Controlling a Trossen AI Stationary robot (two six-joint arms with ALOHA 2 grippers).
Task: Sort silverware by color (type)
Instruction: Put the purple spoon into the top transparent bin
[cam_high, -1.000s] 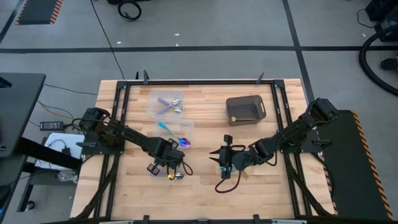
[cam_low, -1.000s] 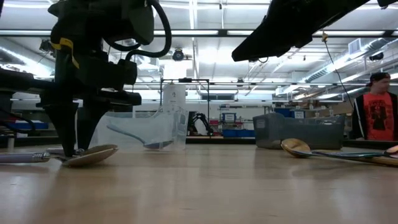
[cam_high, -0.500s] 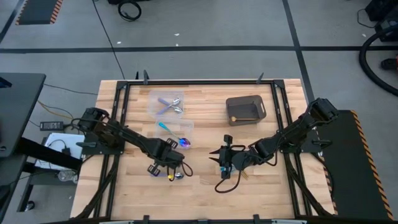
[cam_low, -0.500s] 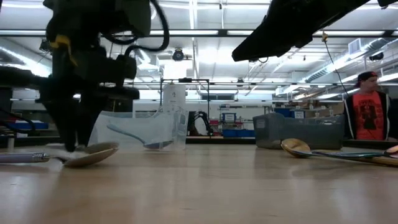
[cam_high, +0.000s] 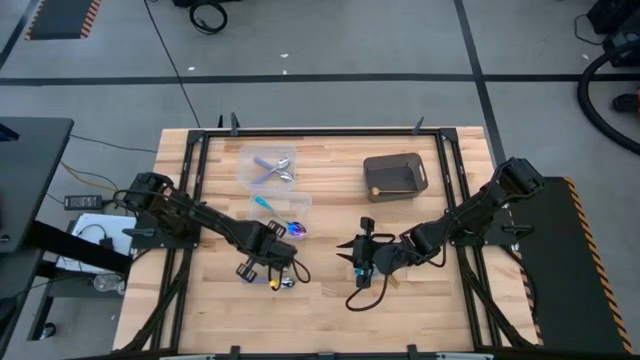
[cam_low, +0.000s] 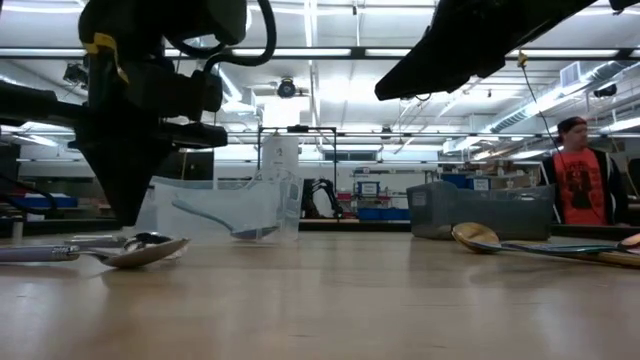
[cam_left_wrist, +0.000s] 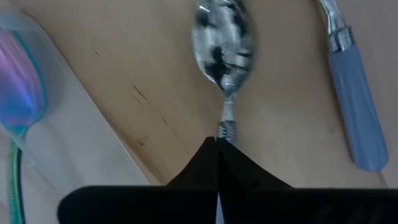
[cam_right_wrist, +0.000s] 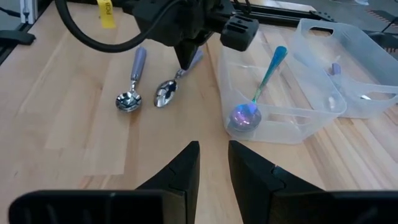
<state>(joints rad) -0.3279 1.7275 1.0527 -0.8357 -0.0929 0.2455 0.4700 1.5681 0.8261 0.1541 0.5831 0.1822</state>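
In the high view, the left gripper (cam_high: 272, 266) is sitting lower left of centre on the pale wooden table (cam_high: 320, 310), over small silverware that is too tiny here to make out. The right gripper (cam_high: 358, 258) is waiting just right of centre.

In the low view, a silver-headed spoon (cam_low: 140, 250) is lying flat at the left edge under the dark arm, and a gold spoon (cam_low: 478, 238) is resting at the right, before a dark grey bin (cam_low: 480, 210).

In the left wrist view, the fingers are meeting in a point, shut and empty just above the neck of a lavender-handled spoon with a silver bowl (cam_left_wrist: 224, 43); a second lavender handle (cam_left_wrist: 356, 112) is lying at the right.

In the right wrist view, the right gripper's fingers (cam_right_wrist: 186, 165) are standing slightly apart, holding nothing. A teal-handled spoon with an iridescent purple head (cam_right_wrist: 254, 106) is lying in a clear plastic tub (cam_right_wrist: 292, 118) at centre right.
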